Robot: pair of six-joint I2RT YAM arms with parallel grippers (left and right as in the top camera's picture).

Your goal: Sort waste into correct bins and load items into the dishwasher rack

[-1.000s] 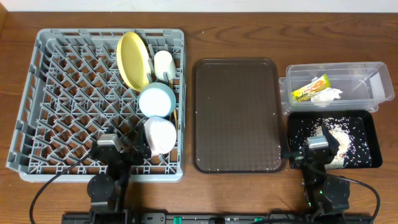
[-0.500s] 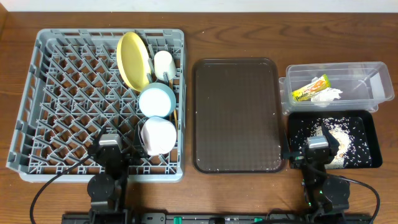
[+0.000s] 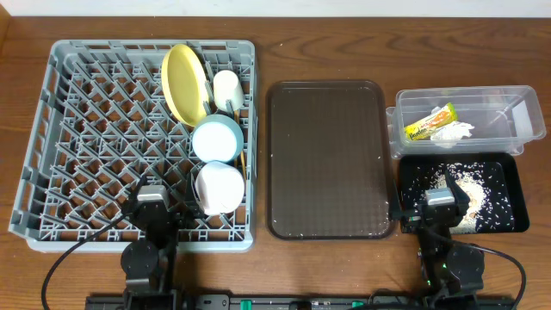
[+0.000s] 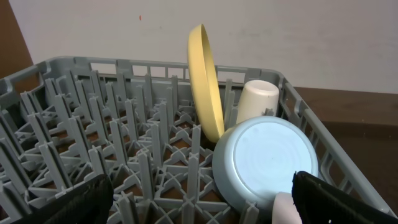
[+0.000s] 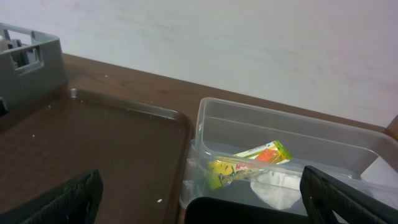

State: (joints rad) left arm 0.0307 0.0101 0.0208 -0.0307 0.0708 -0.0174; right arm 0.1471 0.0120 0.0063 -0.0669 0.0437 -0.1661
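The grey dishwasher rack holds a yellow plate on edge, a white cup, a light blue bowl and a white bowl. Chopsticks show as a thin brown sliver by its right wall. The clear tub holds the snack wrapper and tissue. Crumbs lie in the black tray. My left gripper stands open over the rack's front. My right gripper stands open over the black tray's front edge. Both hold nothing.
A large brown serving tray lies between the rack and the bins, with a few pale specks on it. The left wrist view faces the plate, cup and blue bowl. The right wrist view faces the tub.
The left wrist has turned slightly to the left over the rack's front and settled. The right arm and all objects are as before.
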